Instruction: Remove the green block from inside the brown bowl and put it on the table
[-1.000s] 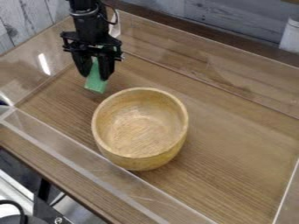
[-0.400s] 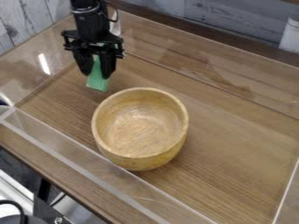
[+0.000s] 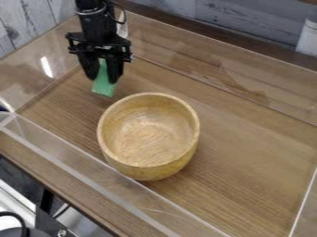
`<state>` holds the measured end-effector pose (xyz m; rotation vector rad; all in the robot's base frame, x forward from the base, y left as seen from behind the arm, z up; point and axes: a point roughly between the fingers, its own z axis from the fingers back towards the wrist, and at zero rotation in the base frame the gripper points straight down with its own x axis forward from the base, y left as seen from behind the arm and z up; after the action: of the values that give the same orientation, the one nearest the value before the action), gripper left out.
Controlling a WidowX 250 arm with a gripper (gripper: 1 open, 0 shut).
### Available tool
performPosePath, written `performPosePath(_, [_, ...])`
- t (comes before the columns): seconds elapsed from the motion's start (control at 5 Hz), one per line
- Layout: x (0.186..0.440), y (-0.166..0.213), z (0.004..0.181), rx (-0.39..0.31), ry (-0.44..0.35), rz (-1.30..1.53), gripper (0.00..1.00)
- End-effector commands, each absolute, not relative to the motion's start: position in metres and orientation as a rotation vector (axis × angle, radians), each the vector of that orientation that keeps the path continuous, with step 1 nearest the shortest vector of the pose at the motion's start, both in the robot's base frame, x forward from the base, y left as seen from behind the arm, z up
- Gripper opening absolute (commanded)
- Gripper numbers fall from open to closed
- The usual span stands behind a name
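My gripper (image 3: 102,76) hangs at the upper left, its black fingers (image 3: 87,69) shut on the green block (image 3: 104,86). The block's lower end sticks out below the fingertips, just above or touching the table (image 3: 235,102); I cannot tell which. The brown bowl (image 3: 148,135) sits in the middle of the table, to the right of and nearer than the block, with nothing inside it. Block and gripper stand outside the bowl, a short way from its far-left rim.
Low clear acrylic walls (image 3: 74,176) border the tabletop on all sides. The near-left wall runs close to the bowl. Bare wood lies to the right of the bowl and behind it.
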<state>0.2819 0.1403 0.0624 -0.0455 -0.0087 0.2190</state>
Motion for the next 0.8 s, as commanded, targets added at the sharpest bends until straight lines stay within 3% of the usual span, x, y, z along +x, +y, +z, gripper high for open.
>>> performPosePath(0.0, [0.294,0.143,0.085,-0.025,-0.072,0.214,0.00])
performPosePath(0.2, [0.296,0.140,0.094,-0.035,-0.082,0.215,0.00])
performPosePath(0.6, [0.298,0.140,0.084,-0.028,-0.068,0.211,0.00])
